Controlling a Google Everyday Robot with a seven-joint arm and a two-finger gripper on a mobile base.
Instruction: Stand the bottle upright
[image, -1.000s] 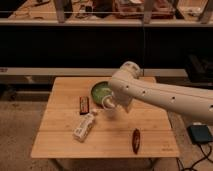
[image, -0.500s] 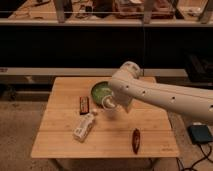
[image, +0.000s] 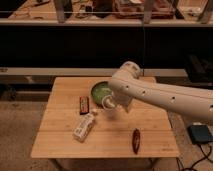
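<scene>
Gripper (image: 112, 104) hangs over the table (image: 60, 142) middle, right and far of lying bottle (image: 85, 126). Bar (image: 84, 104) just beyond bottle, bowl (image: 100, 90) farther back, dark oblong object (image: 135, 140) near-right. Bottle's left and near sides open.

The small clear-whitish plastic bottle (image: 85, 126) with a white cap and pale label is lying on its side, not upright. It is resting on the light wooden table (image: 60, 145), in the left-front part of the top. Its long axis is running diagonally, with the capped end pointing up and to the right and the base pointing toward the front-left. Nothing is touching it. The gripper (image: 110, 104) is hovering near the capped end, apart from the bottle.
</scene>
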